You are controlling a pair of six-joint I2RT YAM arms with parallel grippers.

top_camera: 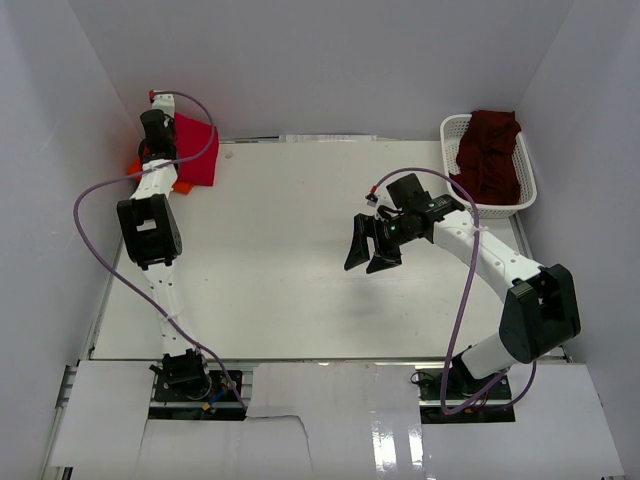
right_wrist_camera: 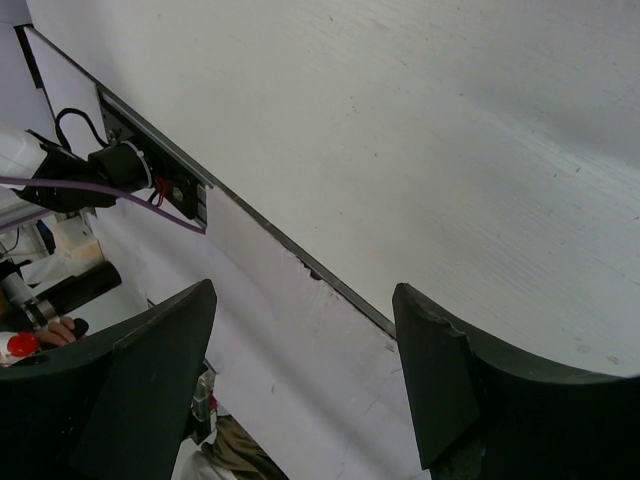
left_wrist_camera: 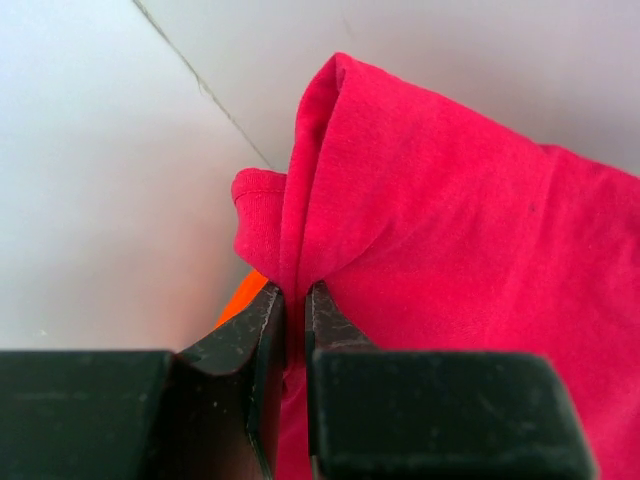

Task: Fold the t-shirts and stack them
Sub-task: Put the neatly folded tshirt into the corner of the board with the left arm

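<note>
The red t-shirt (top_camera: pixel 196 150) lies folded at the table's far left corner on top of the orange t-shirt (top_camera: pixel 184 186), of which only edges show. My left gripper (top_camera: pixel 155 128) is shut on a pinched fold of the red t-shirt (left_wrist_camera: pixel 440 230); a sliver of the orange t-shirt (left_wrist_camera: pixel 240 296) shows beside the left finger. The dark maroon t-shirt (top_camera: pixel 490 152) lies crumpled in the white basket (top_camera: pixel 524 196) at the far right. My right gripper (top_camera: pixel 368 255) hangs open and empty above the middle of the table; its view (right_wrist_camera: pixel 305 300) shows bare table, the front edge and some robot hardware beyond it.
White walls close in the table on the left, back and right. The left arm's purple cable (top_camera: pixel 100 195) loops over the left edge. The right arm's cable (top_camera: pixel 462 300) arcs over the right side.
</note>
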